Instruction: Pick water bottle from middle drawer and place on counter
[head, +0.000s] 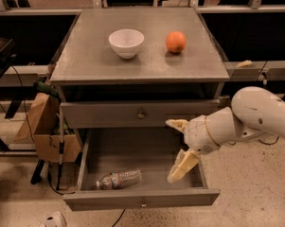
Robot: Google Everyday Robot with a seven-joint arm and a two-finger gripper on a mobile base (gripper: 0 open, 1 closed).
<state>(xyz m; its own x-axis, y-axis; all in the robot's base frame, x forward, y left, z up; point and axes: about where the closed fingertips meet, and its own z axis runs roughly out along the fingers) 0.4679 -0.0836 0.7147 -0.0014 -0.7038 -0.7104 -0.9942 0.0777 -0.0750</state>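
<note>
I'm on the reach: my gripper [180, 145], seemingly spread wide, hangs over the middle drawer [142, 200]; next, swing toward eight o'clock onto the water bottle [119, 179]

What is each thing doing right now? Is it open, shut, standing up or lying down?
middle drawer: pulled open.
top drawer: partly open.
bottle: lying on its side in the middle drawer, front left, untouched.
bowl: upright on the counter, looks empty.
orange: sitting on the counter, right of the bowl.
end effector: open, holding nothing, above the middle drawer's right side.
</note>
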